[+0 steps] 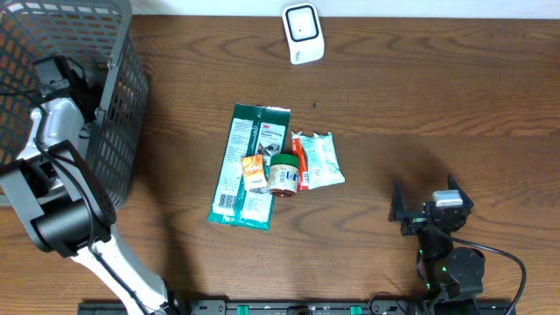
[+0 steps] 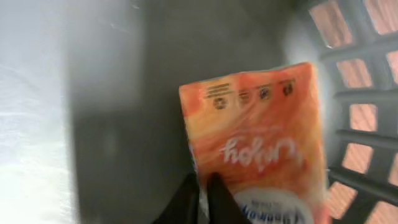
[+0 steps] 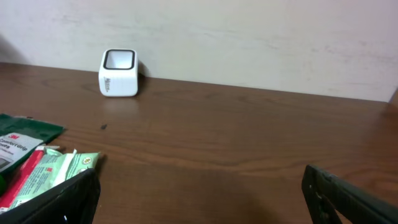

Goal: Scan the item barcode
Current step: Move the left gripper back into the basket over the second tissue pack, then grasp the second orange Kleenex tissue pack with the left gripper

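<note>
1. The wooden surface (image 1: 394,96) fills the overhead view and carries everything you see.
2. A grey mesh basket (image 1: 122,131) stands on its left end, at the far corner.
3. Your left arm (image 1: 61,210) reaches from the near left edge up into that basket.
4. The left gripper (image 2: 203,186) is narrow, its fingers pressed together. In the left wrist view its tips sit over the lower left edge of an orange pack (image 2: 255,137). You cannot tell whether they pinch any of it.
5. That orange pack lies inside the basket, close to the mesh wall, with its print upside down to the wrist camera. The view is blurred.
6. The right gripper (image 3: 200,177) sits at the near right of the surface, fingers spread wide, holding nothing, well apart from the items.
7. A long green pack (image 1: 249,157) lies near the centre of the surface.
8. A white scanner (image 1: 303,32) stands at the far edge, well apart from the central group.
9. A red and pale green sachet (image 1: 319,160) lies just right of the green pack.
10. A green-lidded jar (image 1: 283,173) stands between the two, touching the sachet.
11. A small orange packet (image 1: 254,171) rests on the green pack, just beside the jar.
</note>
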Action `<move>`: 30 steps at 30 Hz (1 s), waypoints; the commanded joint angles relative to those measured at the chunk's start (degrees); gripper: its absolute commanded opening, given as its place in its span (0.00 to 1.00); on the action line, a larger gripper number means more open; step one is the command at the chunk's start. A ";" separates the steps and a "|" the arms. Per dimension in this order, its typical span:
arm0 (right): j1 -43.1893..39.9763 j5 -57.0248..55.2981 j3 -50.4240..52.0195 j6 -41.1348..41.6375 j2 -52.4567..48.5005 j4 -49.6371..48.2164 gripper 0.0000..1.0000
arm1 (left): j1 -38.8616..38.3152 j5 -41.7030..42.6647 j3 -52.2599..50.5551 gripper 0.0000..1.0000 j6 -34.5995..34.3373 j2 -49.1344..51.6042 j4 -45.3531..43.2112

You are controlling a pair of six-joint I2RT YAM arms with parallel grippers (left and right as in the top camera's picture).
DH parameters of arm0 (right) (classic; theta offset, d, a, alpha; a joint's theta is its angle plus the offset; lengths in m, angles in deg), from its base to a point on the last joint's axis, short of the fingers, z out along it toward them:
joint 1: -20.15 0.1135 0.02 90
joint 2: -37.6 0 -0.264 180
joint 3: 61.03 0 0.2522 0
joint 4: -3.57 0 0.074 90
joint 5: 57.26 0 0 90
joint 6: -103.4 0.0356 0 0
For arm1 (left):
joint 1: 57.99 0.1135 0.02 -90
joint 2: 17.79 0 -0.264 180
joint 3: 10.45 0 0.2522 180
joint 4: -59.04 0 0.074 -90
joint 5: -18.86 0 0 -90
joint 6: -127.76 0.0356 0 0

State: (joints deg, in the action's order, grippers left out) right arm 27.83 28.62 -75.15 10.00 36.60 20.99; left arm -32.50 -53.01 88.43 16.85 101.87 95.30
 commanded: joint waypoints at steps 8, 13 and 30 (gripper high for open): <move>0.22 -0.28 0.04 -0.09 0.24 0.22 0.99 | 3.96 -0.59 0.22 0.07 3.28 -9.79 -0.31; 0.22 -0.31 0.04 -0.11 0.24 0.22 0.99 | 3.96 -0.59 0.20 0.07 3.89 -19.74 2.29; 0.22 -0.28 0.04 -0.09 0.24 0.22 0.99 | -0.57 -0.81 0.17 0.73 2.62 -13.09 2.12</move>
State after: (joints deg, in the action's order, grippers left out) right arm 27.83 28.65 -75.15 10.00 36.60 20.99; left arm -33.11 -53.43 88.78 19.47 85.50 98.36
